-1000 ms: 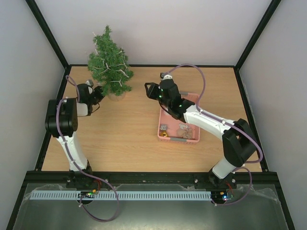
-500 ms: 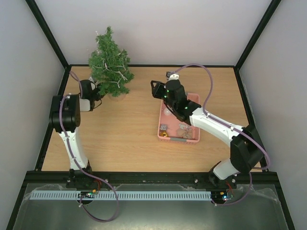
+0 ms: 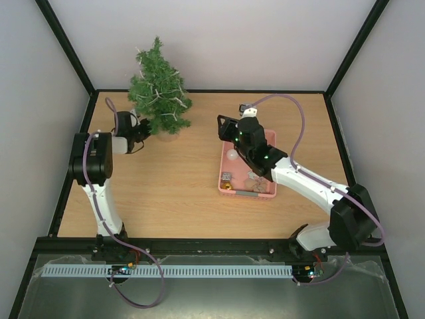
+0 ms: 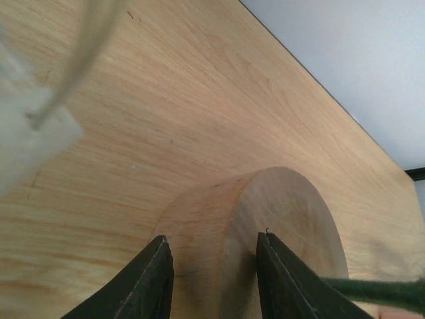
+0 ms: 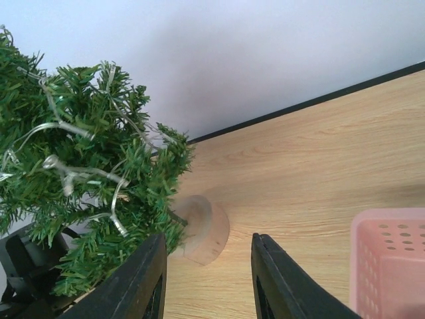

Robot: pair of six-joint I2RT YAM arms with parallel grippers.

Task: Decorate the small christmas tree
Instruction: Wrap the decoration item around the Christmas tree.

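One small christmas tree (image 3: 159, 93), one pink basket (image 3: 247, 194), one table (image 3: 179, 179).

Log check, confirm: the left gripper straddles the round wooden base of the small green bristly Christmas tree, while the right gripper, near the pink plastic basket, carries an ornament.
One error: the right gripper carries nothing; the right wrist view shows its fingers apart and empty. The rest holds: left gripper astride the round wooden base of the small green Christmas tree, pink plastic basket nearby.
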